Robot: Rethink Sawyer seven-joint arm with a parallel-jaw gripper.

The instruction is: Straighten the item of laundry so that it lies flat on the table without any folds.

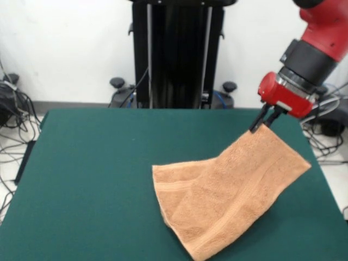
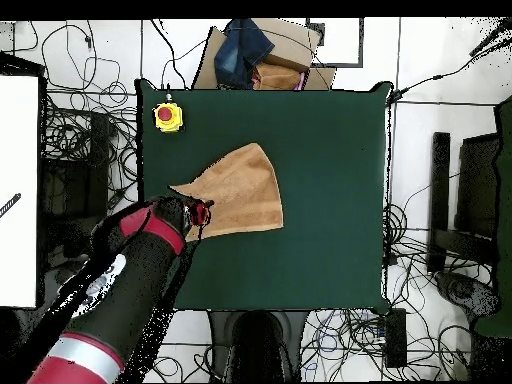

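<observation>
The red and black arm (image 1: 318, 38) is reaching down from the upper right of the front view, and its gripper (image 1: 265, 122) is pinching the raised corner of the peach-orange towel (image 1: 228, 187), its dark fingers (image 1: 256, 124) closed narrowly on the cloth. That corner is being held just above the dark green table (image 1: 87, 179), so the towel is sloping down from the gripper toward the middle of the tabletop, where the rest of it is lying on the surface. A woven band (image 1: 247, 193) is running across the cloth, and the lower edge is reaching toward the table's near side. In the overhead view the towel (image 2: 238, 190) is lying left of the table's centre, with one corner near the gripper (image 2: 200, 214), while a yellow box with a red button (image 2: 168, 117) is sitting well apart from it in a corner of the table (image 2: 330, 190)
</observation>
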